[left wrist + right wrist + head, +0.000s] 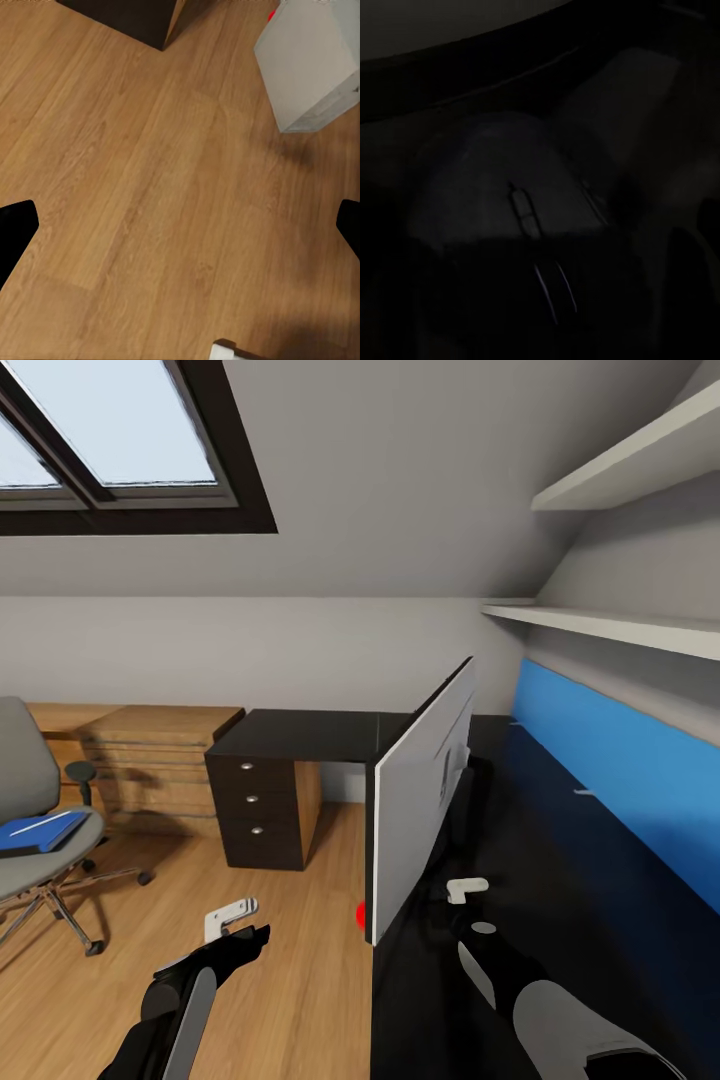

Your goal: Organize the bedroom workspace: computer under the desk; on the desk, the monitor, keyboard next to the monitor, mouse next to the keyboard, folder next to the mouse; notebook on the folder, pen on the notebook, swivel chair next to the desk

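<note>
The right hand (466, 886) hangs low over the black tabletop (300, 732), just beside the monitor (425, 790); whether its fingers are spread or closed cannot be told in the gloom. Its wrist camera looks straight down on the mouse (502, 180), a rounded dark shell with its wheel facing the lens, very close beneath the hand. The likely trouble is the tight quarters. The monitor stands near the tabletop's edge, and a careless swing of the arm could nudge it toward the floor, while a smooth, domed mouse could squirt out of a shallow pinch. The left hand (236, 922) hovers wide open over the plank floor (150, 187), with the grey computer (307, 64) well apart. Across the room, the folder (40, 832) waits on the chair (30, 860).
</note>
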Controlling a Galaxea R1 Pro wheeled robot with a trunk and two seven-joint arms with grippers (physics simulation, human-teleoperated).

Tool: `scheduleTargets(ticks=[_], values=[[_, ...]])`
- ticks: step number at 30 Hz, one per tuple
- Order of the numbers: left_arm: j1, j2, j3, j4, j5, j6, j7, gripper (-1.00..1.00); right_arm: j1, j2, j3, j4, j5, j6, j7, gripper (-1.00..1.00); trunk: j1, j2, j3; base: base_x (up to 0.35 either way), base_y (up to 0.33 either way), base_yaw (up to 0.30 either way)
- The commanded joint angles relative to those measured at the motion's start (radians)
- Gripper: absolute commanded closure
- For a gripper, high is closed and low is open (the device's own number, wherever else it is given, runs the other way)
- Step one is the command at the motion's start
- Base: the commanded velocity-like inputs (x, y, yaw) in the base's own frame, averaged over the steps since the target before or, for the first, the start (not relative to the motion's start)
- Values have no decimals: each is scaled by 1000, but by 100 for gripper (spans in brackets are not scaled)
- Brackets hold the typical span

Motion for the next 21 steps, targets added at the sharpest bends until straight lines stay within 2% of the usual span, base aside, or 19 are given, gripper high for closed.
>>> scheduleTargets(ticks=[1, 20, 21], values=[[-1, 0, 1, -1, 11, 4, 7, -100, -1, 0, 7, 1, -1, -2, -6, -100, 0, -1, -1, 57, 0, 0], [-1, 0, 1, 0, 11, 4, 8, -100, -1, 0, 11, 3, 4, -2, -6, -100, 0, -1, -1, 8, 0, 0], [-1, 0, 1, -1, 11, 4, 8, -100, -1, 0, 11, 3, 4, -2, -6, 100, 0, -1, -1, 0, 0, 0]])
